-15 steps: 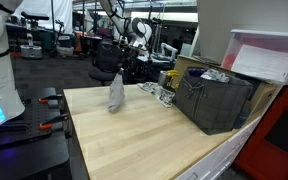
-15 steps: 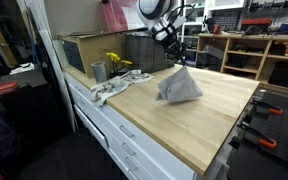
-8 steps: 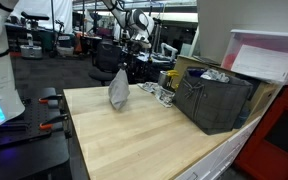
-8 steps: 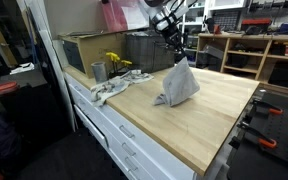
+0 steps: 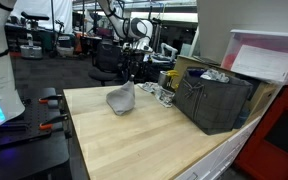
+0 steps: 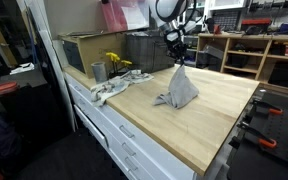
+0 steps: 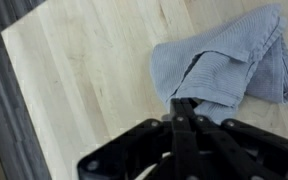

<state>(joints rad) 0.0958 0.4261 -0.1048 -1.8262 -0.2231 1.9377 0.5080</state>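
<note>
A grey cloth [image 5: 121,98] lies bunched on the light wooden table [image 5: 134,140], with one corner pulled up to a peak. In both exterior views my gripper [image 6: 177,60] hangs straight above it, shut on that raised corner. The cloth [image 6: 177,90] drapes down from the fingers, and its lower part rests on the tabletop. In the wrist view the black fingers [image 7: 182,104] are pressed together at the cloth's near edge. The rest of the cloth [image 7: 229,58] spreads out beyond them on the wood.
A dark grey crate [image 5: 216,100] with items in it stands at one end of the table. Beside it are a metal cup [image 6: 98,71], yellow flowers [image 6: 115,62] and a crumpled whitish rag [image 6: 114,88]. Red-handled clamps [image 5: 49,110] sit at the opposite edge.
The gripper has carried the cloth's corner sideways and lower. The cloth, which hung tall and narrow, now slumps wider on the tabletop. The jaws have stayed shut.
</note>
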